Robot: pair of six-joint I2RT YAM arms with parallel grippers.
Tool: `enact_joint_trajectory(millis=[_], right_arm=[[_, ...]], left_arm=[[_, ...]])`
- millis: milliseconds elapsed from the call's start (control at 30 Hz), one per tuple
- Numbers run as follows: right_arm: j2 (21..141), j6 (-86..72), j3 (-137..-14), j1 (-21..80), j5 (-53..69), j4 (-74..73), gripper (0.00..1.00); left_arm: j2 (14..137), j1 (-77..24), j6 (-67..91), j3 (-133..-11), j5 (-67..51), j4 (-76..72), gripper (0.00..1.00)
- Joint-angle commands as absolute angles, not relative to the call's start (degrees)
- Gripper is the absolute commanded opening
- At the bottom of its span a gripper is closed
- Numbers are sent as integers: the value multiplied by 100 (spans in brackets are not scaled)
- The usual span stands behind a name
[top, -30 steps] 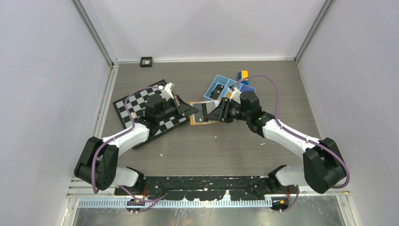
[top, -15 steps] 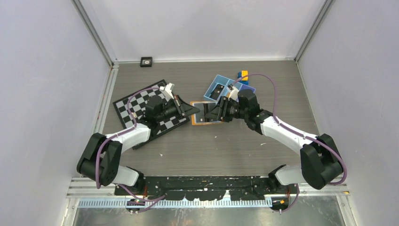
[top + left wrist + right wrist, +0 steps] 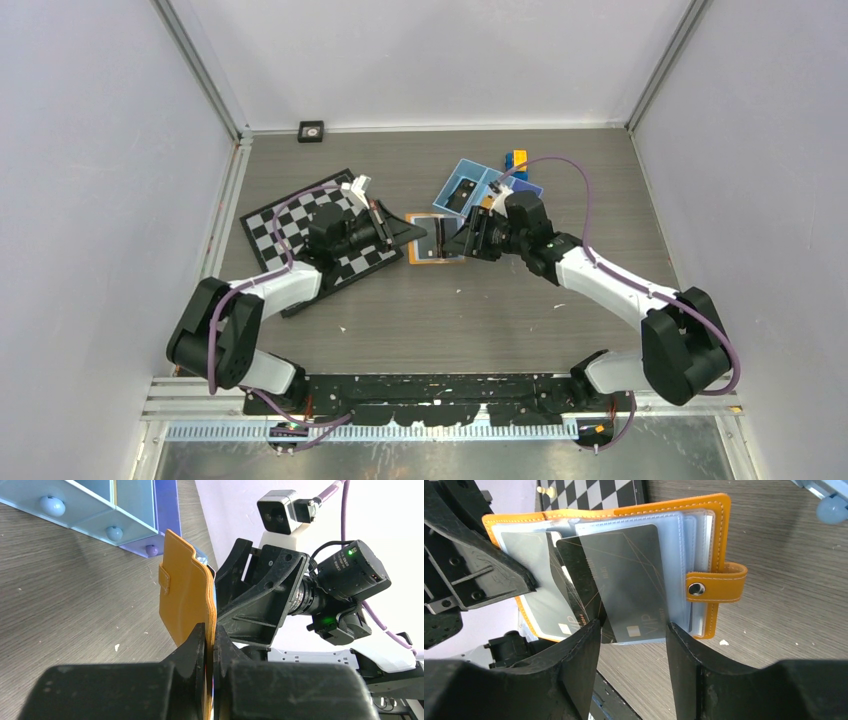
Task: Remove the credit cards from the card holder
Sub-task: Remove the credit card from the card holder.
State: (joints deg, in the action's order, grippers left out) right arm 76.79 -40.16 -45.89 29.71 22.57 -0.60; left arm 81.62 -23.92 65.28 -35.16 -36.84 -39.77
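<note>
place: robot lab cell | evidence: plain white panel walls [image 3: 430, 60], aluminium frame posts [image 3: 202, 68], grey table [image 3: 450, 310]

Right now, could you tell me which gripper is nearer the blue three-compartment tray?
Right. The right gripper sits close beside the blue tray, at the orange card holder; the left gripper clamps the holder's left edge, farther away.

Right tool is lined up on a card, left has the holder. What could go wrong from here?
1. The front card overlaps a second card that reaches one finger of the open right tool, so closing may catch both.
2. The left tool pinches only the holder by its edge; pulling the card might make the holder slip or twist.
</note>
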Motion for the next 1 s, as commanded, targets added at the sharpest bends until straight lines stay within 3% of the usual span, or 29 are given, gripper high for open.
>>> enact_joint_trajectory(millis=[0, 200, 333, 400, 600, 967], right_arm=[[7557, -3772, -4860, 3122, 2014, -211, 57], [7524, -3641, -4923, 3286, 1816, -329, 57], [7511, -3726, -4901, 3287, 1903, -214, 39], [7451, -3767, -4856, 3284, 1975, -104, 37], [7230, -4002, -4589, 3262, 2454, 578, 46], [7378, -4605, -4303, 3045, 3149, 1522, 49]], left_arm=[[8167, -2417, 6831, -3578, -4101, -4764, 0], [8374, -2417, 7085, -3580, -4212, -5123, 0], [8462, -2417, 7173, -3574, -4252, -5317, 0], [8449, -2417, 7136, -3569, -4235, -5270, 0], [8324, -2417, 6995, -3573, -4170, -5040, 0], [8552, -2421, 7401, -3551, -4320, -5656, 0]])
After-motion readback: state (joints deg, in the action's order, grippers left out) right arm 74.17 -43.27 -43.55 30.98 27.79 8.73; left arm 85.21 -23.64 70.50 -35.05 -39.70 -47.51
